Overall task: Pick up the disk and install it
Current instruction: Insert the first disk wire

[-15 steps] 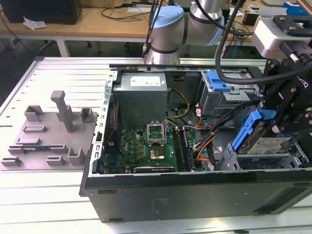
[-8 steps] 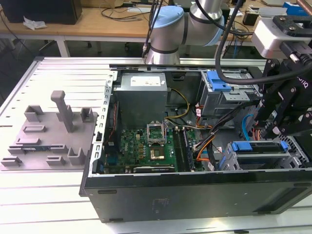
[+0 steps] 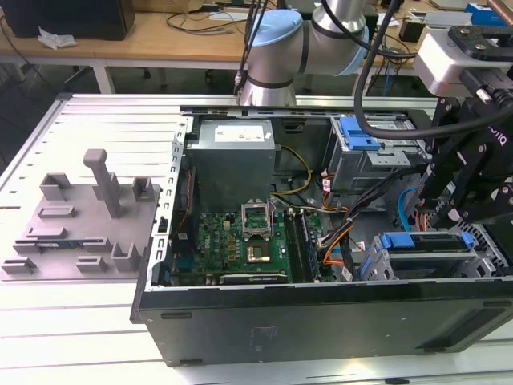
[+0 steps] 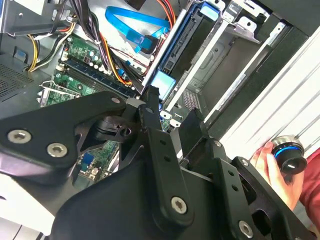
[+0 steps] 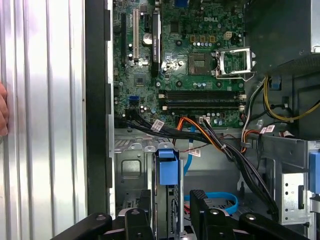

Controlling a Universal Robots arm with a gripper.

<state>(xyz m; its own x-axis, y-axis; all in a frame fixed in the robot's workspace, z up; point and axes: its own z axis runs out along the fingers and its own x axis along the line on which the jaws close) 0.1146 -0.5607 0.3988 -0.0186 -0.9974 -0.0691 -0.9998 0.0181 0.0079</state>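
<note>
your gripper (image 5: 170,200) hangs over the drive cage (image 5: 129,167) in the corner of the computer case (image 3: 321,321). the jaws are parted, with one finger on each side of the disk (image 5: 167,172), and it looks clamped. the disk stands on edge in the cage: silver metal body, bright blue frame, blue tab on the end nearest the fingers

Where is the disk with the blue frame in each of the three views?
Exterior view: disk in the cage at the exterior view's right.
First wrist view: disk between the fingers of the hand.
Second wrist view: disk beyond the fingers.
Shared landmark: green motherboard.
</note>
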